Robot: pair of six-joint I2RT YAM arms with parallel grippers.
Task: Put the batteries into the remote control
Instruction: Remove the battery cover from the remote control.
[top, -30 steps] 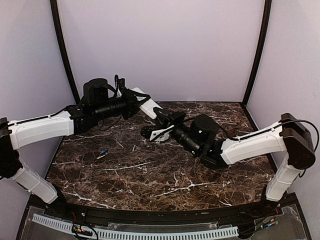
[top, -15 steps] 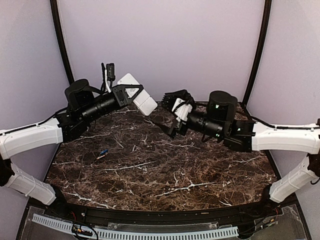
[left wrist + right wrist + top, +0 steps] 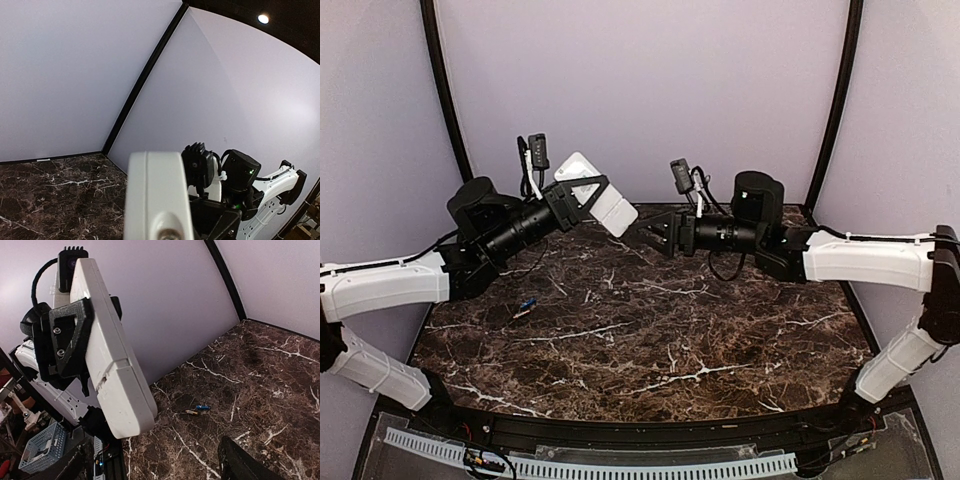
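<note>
Above the far table (image 3: 620, 350) edge, left gripper (image 3: 583, 192) clamps remote control (image 3: 614, 211), right gripper (image 3: 650, 234) apart.

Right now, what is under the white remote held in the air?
The marble table; the blue battery lies apart on it. From above, the spot directly beneath the remote shows as bare marble.

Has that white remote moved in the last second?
Yes. The remote has gone up: earlier it hung low across the far edge of the table, and now it sits mostly above that edge, against the back wall.
</note>
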